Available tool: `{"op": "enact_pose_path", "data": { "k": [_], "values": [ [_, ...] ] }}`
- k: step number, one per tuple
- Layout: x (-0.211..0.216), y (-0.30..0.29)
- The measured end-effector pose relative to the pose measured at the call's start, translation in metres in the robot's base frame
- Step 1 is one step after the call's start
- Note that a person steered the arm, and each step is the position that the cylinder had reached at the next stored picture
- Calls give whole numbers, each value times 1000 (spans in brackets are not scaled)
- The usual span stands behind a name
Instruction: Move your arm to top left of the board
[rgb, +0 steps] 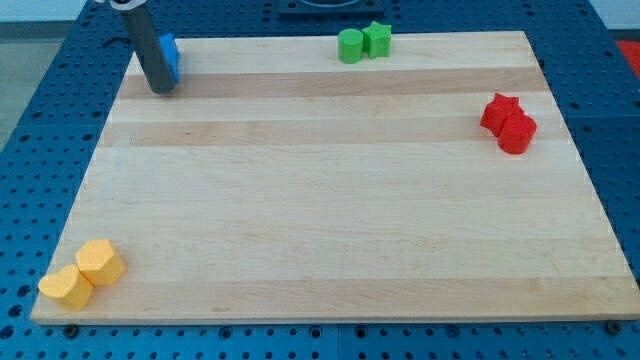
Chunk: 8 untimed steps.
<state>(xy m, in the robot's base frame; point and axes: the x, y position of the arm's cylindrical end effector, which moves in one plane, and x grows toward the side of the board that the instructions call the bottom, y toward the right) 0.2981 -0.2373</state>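
My tip (161, 88) rests on the wooden board (330, 190) at the view's top left corner. A blue block (169, 55) sits right behind the rod, partly hidden by it, and its shape cannot be made out. The rod comes down from the view's top edge. The tip stands just below and left of the blue block, touching or nearly touching it.
A green cylinder (350, 46) and a green star-like block (377, 39) touch at the top edge. A red star (499, 110) and a red cylinder (517, 133) touch at the right. A yellow hexagon (100, 262) and a yellow heart-like block (66, 288) sit at the bottom left.
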Motion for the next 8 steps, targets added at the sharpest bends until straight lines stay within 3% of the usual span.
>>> {"op": "enact_pose_path", "data": {
  "k": [4, 8],
  "values": [
    [27, -1],
    [19, -65]
  ]
}}
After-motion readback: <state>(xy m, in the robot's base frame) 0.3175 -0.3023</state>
